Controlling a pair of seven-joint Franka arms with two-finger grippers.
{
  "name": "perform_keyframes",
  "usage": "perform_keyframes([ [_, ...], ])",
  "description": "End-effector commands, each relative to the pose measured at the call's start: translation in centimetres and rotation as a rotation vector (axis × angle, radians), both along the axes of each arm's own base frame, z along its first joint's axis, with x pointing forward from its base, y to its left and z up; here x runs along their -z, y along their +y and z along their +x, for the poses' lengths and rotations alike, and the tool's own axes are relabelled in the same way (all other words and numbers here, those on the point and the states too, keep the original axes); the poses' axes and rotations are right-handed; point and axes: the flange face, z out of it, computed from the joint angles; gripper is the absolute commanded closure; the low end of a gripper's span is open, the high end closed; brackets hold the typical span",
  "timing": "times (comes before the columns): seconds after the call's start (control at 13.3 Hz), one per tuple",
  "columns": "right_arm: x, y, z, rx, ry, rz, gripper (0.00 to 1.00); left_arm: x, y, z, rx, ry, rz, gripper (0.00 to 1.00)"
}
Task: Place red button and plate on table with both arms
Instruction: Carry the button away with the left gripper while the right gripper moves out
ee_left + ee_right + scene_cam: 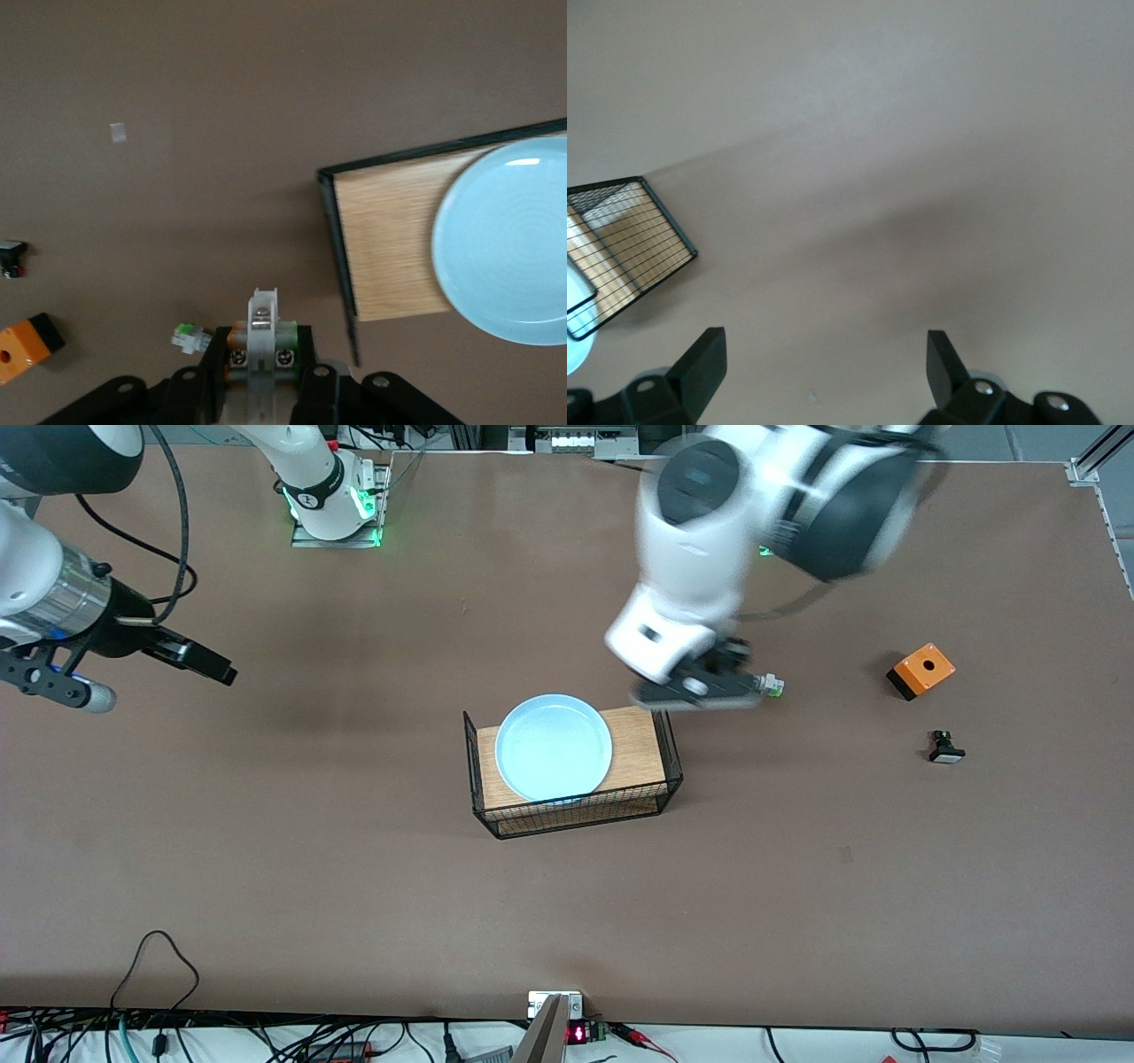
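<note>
The pale blue plate (554, 747) lies on the wooden top of the wire rack (633, 748) in the middle of the table (354, 886); it also shows in the left wrist view (509, 239). My left gripper (704, 688) hangs over the table beside the rack's end toward the left arm. It is shut (261, 343) on a small white switch block with orange-red and green sides, the red button (263, 326); its cap is hidden. My right gripper (213, 669) is open and empty (824, 350), over bare table toward the right arm's end.
A similar white switch with a green end (773, 685) lies on the table just beside my left gripper. An orange box (921, 670) and a black switch with a white cap (945, 748) lie toward the left arm's end.
</note>
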Motion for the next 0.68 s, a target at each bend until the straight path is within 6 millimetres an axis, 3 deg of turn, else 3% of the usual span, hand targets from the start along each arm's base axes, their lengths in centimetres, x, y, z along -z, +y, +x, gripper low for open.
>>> perform_keyframes([
  [0.0, 1.0, 3.9, -0.2, -0.020, 0.016, 0.005, 0.00, 0.8, 7.3, 2.7, 0.083, 0.086, -0.009, 0.90],
  [0.23, 1.2, 5.3, 0.2, 0.037, 0.031, 0.113, 0.00, 3.8, 15.8, 5.6, 0.134, 0.140, -0.023, 0.89],
  [0.3, 1.4, 6.2, 0.5, 0.014, 0.009, 0.115, 0.00, 4.9, 19.7, 6.7, 0.160, 0.144, -0.037, 0.89],
  [0.38, 1.9, 7.8, 0.5, -0.008, 0.000, 0.110, 0.00, 6.1, 21.6, 7.2, 0.203, 0.147, -0.046, 0.89],
  [0.6, 2.6, 9.0, 0.6, 0.062, 0.005, 0.090, 0.00, 12.9, 29.6, 8.0, 0.174, 0.120, -0.104, 0.89],
])
